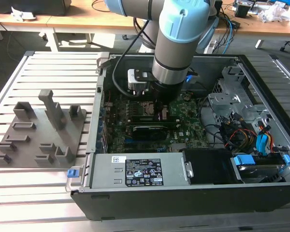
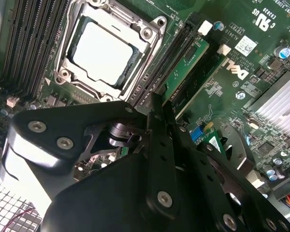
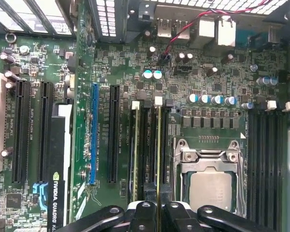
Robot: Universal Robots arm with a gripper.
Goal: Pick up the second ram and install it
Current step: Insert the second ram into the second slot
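Inside the open computer case (image 1: pixel 261 96), the claw (image 3: pixel 157 209) pinches the second ram (image 3: pixel 158 150) edge-on. The stick stands in a memory slot beside the CPU socket (image 3: pixel 210 186).

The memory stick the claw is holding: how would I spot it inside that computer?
Find the square silver processor socket on the large green motherboard. Long black slots run beside it; the thin green memory stick stands on edge in one. Only it is gripped by the black claw.
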